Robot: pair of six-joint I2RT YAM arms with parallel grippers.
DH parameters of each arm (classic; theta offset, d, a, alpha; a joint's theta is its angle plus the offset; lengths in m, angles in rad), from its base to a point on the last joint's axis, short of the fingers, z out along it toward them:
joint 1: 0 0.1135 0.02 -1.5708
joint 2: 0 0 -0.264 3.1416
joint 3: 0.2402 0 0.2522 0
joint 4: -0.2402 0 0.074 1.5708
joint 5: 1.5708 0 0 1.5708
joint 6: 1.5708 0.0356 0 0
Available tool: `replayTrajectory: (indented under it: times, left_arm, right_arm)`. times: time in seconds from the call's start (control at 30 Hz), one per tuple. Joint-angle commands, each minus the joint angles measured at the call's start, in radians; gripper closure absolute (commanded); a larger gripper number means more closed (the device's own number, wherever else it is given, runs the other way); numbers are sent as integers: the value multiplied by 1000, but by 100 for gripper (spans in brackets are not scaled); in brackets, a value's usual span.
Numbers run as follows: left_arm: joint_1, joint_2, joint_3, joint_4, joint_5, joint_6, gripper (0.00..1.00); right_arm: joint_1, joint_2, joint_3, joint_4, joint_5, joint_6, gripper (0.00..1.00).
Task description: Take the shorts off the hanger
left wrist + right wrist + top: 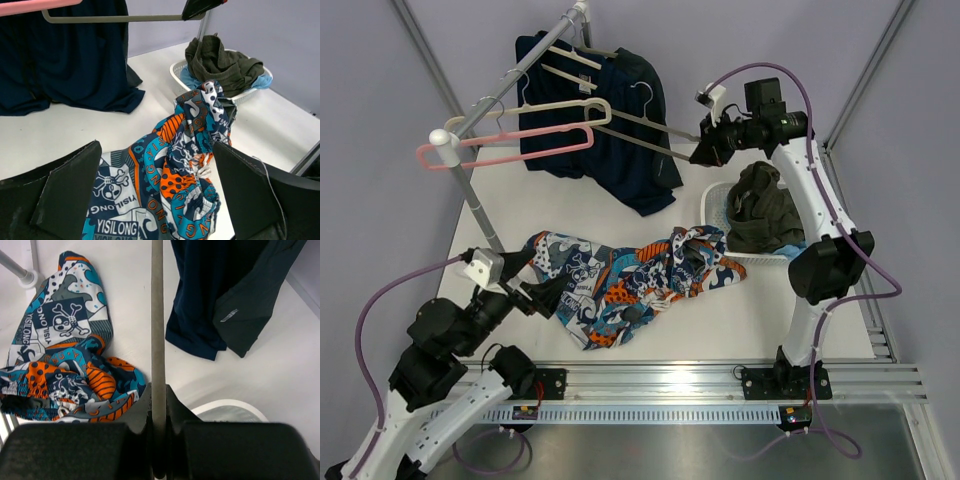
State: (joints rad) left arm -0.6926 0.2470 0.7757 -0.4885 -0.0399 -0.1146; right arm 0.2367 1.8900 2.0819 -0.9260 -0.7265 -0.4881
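The patterned blue, orange and white shorts (pixel 630 275) lie crumpled on the white table, off any hanger; they also show in the left wrist view (pixel 185 150) and the right wrist view (pixel 60 355). My left gripper (pixel 542 297) is open and empty, its jaws wide in the air above the shorts' left end (pixel 156 150). My right gripper (pixel 705 150) is shut on the bare bar of a grey hanger (pixel 645 127), held in the air above the table; the bar runs straight up between my jaws (pixel 158 395) and crosses the top of the left wrist view (pixel 115 19).
Navy shorts (pixel 610 140) hang from hangers on the rack pole (pixel 480 215), beside a pink hanger (pixel 510 145) and a beige one (pixel 555 108). A white basket (pixel 713 205) at the right holds olive clothing (pixel 760 205).
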Motion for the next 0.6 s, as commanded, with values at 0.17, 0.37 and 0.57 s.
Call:
replayTrajectory:
  times: [0.17,0.37,0.57]
  left_arm:
    - [-2,-103,-29,-41,-48,-96,1]
    - [-2,-94,-49,-33,-37,-96,1]
    - [-2,-78,-62,-2,-20,-91,1]
  right_arm:
    - [27,46,109,-8,-99,-7,100]
    - [87,-63,-26,-39,-133,-178,100]
    - [93,-92,-53,-7,-70,-161,100]
